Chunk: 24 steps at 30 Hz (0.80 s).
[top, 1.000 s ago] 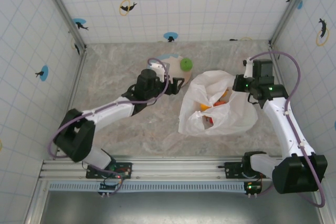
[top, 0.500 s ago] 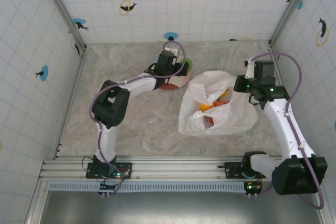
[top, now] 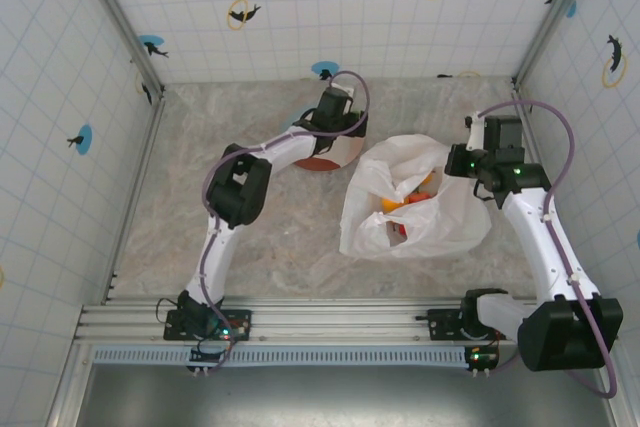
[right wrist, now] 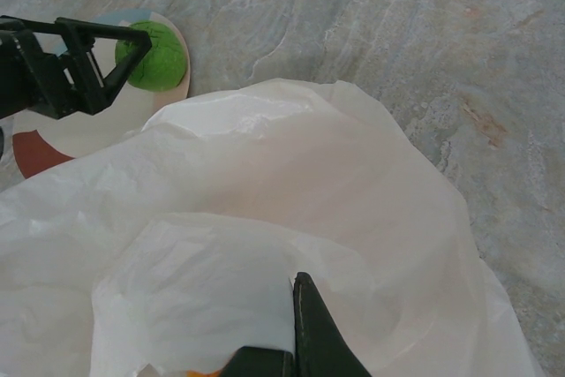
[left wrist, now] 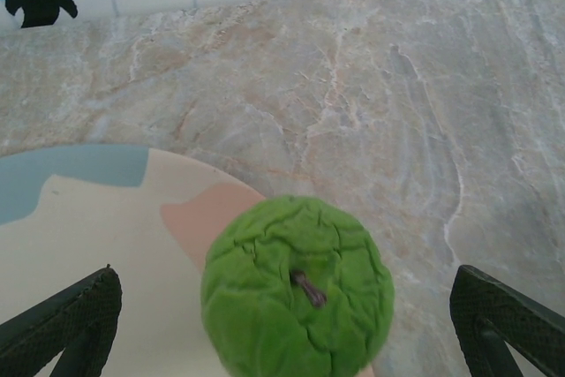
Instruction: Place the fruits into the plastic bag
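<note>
Top external: fruits (top: 397, 204) in plastic bag (top: 445, 227); green apple (left wrist: 297, 290) on plate (top: 322, 161).

- Left arm (top: 285, 150): white shells, black joints.
- Right arm (top: 545, 232): same white-and-black build, green lights (top: 515, 169) glowing near the wrist.
- Purple cables (top: 560, 122) loop alongside both arms.
- Black bases (top: 190, 315), dotted with small red and green lights, on a silver rail (top: 330, 322).
</note>
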Motion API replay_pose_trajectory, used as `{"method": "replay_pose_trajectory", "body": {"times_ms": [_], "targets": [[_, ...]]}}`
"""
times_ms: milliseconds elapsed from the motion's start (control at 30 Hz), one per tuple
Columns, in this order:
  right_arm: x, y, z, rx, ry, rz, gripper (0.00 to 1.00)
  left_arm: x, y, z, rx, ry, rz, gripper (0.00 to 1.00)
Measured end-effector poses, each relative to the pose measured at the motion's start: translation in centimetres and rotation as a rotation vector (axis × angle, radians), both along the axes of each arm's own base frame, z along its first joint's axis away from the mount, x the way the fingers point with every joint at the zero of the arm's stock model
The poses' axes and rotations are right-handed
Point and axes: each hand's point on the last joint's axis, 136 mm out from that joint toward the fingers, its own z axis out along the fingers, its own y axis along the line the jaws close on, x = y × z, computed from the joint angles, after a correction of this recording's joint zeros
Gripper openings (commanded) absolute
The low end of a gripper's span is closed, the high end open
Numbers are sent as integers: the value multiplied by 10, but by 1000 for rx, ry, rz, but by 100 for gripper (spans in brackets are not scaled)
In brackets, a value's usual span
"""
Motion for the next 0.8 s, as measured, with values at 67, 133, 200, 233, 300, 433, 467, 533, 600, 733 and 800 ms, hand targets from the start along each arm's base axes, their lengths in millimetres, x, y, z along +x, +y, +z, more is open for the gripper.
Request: {"method": "replay_pose_trajectory", "body": {"times_ms": [67,133,200,233,300,433,467,533,600,733,800], "targets": [[0,0,0,0,1,0,0,3,-2,-8,9,9,1,98],[0,0,0,0,1,0,0,4,-3,-16,19,18,-1,98],[0,0,0,0,1,0,0,5,-3,-24,33,25,-3,97],[0,0,0,0,0,0,0,6,-3,-28,39,27,-5,95],[0,0,0,0,1,0,0,7,-4,-34,48,30,-9,92],[0,0,0,3,1,1,0,10,-6,-37,50,28,-12,81],[0,1,0,4,1,2,0,10,-7,-37,49,27,-13,78],[0,1,0,7,1,5,0,11,-8,-38,50,26,-18,72],[0,2,0,8,2,6,0,11,-8,-39,52,25,-22,67],[0,2,-1,12,1,6,0,12,-9,-37,59,17,-31,62],[0,2,-1,13,2,6,0,11,-9,-37,59,17,-32,61]]}}
